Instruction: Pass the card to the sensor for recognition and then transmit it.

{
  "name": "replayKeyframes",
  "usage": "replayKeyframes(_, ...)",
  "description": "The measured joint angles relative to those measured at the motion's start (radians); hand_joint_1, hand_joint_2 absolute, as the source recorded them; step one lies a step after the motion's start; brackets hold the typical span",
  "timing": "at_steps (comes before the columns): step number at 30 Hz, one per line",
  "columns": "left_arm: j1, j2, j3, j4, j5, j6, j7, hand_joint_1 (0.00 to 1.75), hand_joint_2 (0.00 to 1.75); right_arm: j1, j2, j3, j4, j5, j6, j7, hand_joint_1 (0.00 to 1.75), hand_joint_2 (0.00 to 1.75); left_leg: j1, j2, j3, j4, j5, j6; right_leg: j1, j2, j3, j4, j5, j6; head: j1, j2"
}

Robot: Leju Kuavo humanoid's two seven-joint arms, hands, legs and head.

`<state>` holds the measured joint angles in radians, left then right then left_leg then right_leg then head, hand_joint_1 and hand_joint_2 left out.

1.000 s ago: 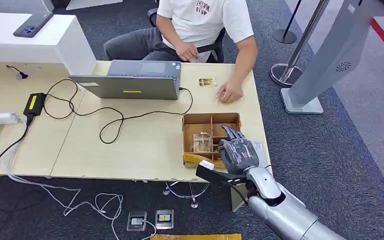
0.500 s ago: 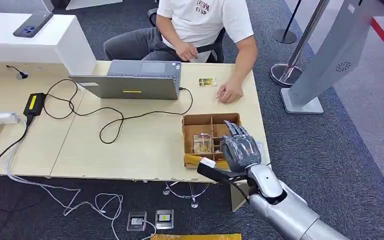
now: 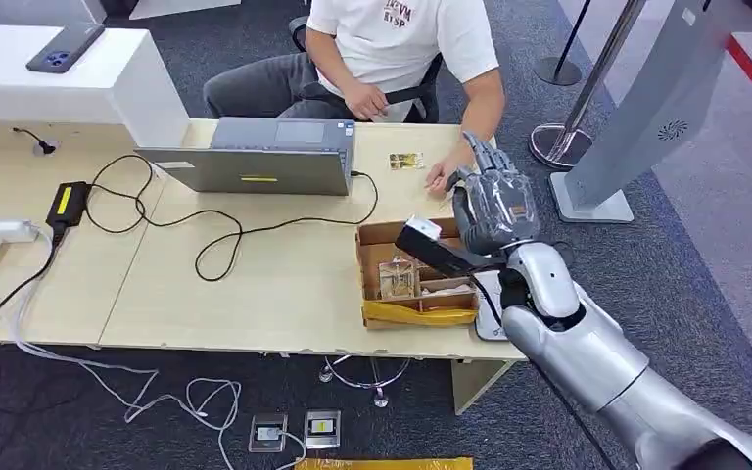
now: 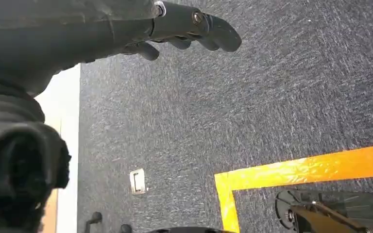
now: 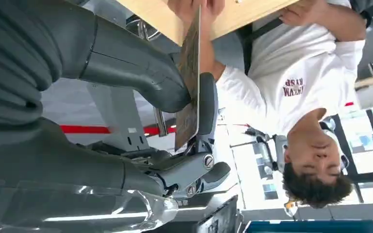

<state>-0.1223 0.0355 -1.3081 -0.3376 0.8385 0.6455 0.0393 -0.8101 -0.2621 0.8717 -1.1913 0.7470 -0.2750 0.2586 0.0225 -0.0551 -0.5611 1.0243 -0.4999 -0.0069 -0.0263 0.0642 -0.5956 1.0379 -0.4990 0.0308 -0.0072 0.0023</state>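
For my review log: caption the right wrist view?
Right hand pinches a card edge-on, facing a seated person.

Right wrist view, for your check: right robot hand point(image 5: 175, 97), thumb and a dark finger pinching a thin brown card point(image 5: 190, 73), edge-on. Beyond the card: wooden surface point(image 5: 223, 19), and a seated person point(image 5: 291, 82) in a white printed shirt, hand resting on that surface.
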Motion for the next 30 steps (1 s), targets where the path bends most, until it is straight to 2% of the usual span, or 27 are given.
replayKeyframes(9,-0.001,-0.001,-0.001,0.000,-0.013,-0.006,0.000,0.00,0.00,-0.013,0.008,-0.004,0.006,-0.017,0.001,-0.018,1.75,1.75,0.000,0.000,0.000,0.000,0.000,0.000,0.000,0.000,0.000,0.000,0.000,0.000,0.000,0.000)
replayKeyframes(15,-0.002,0.001,-0.003,0.000,-0.042,-0.018,0.000,0.00,0.00,-0.042,0.020,-0.001,0.034,-0.005,0.049,-0.016,1.75,1.75,0.000,0.000,0.000,0.000,0.000,0.000,0.000,0.000,0.000,0.000,0.000,0.000,0.000,0.000)
replayKeyframes(22,-0.003,0.003,-0.005,0.000,-0.058,-0.021,0.000,0.00,0.00,-0.110,0.054,0.009,0.127,-0.016,0.086,-0.029,1.75,1.75,0.000,0.000,-0.001,0.000,0.000,0.000,0.000,0.000,0.000,0.000,0.000,0.000,0.000,0.000)
replayKeyframes(29,-0.005,0.006,-0.009,0.000,-0.075,-0.027,0.005,0.00,0.00,-0.211,0.103,0.034,0.276,-0.034,0.088,-0.043,1.73,1.75,0.000,0.000,-0.001,0.000,0.000,0.000,0.000,0.000,0.000,0.000,0.000,0.000,0.000,0.000)
replayKeyframes(30,-0.005,0.006,-0.009,0.000,-0.075,-0.027,0.006,0.00,0.00,-0.223,0.111,0.037,0.295,-0.034,0.087,-0.043,0.00,1.75,0.000,0.000,-0.001,0.000,0.000,0.000,0.000,0.000,0.000,0.000,0.000,0.000,0.000,0.000)
